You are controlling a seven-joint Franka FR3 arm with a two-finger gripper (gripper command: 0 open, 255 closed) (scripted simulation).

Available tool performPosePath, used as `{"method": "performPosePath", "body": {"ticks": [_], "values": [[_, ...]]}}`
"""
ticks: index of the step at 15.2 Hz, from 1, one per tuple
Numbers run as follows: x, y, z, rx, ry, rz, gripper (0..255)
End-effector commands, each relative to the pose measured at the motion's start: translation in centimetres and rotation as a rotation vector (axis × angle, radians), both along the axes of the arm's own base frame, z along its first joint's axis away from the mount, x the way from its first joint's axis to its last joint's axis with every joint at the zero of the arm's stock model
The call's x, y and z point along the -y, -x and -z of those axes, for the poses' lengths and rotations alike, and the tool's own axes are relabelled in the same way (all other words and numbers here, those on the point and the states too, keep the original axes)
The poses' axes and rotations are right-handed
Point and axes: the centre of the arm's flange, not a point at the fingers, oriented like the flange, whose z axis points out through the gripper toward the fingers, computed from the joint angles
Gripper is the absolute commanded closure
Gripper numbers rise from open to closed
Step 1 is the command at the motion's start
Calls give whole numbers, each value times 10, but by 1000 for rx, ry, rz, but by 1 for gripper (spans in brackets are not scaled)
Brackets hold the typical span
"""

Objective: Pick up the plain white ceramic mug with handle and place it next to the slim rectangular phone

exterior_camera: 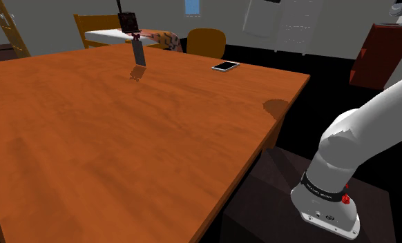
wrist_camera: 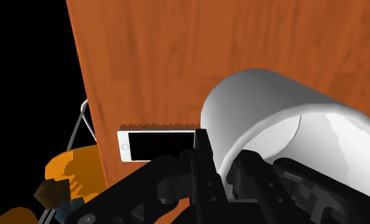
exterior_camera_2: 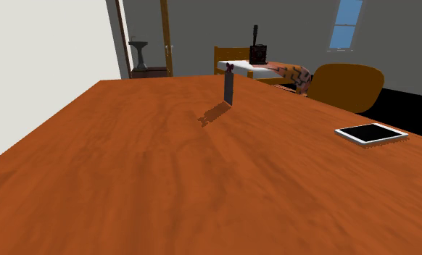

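Wrist view is showing the white mug [wrist_camera: 273, 121] tipped sideways close to the camera. The black hand [wrist_camera: 225, 164] is pinching its wall and covering its lower part. Beyond, the phone [wrist_camera: 157, 145] is lying flat at the table [wrist_camera: 177, 51] edge, its near side partly hidden by the hand.

Orange-brown wood table [exterior_camera: 123, 152]; white-rimmed phone [exterior_camera: 225, 66] flat near edge; thin grey upright object [exterior_camera: 138, 54] well apart.
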Motion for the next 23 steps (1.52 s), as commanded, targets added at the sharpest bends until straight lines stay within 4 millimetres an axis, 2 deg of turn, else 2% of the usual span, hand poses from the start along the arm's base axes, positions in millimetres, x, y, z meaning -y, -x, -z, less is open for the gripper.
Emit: {"method": "performPosePath", "body": {"ticks": [1, 3, 4, 23], "values": [[23, 10, -4, 0, 0, -1, 255], [48, 20, -9, 0, 0, -1, 255], [66, 27, -12, 0, 0, -1, 255], [66, 27, 89, 0, 0, -1, 255]]}}
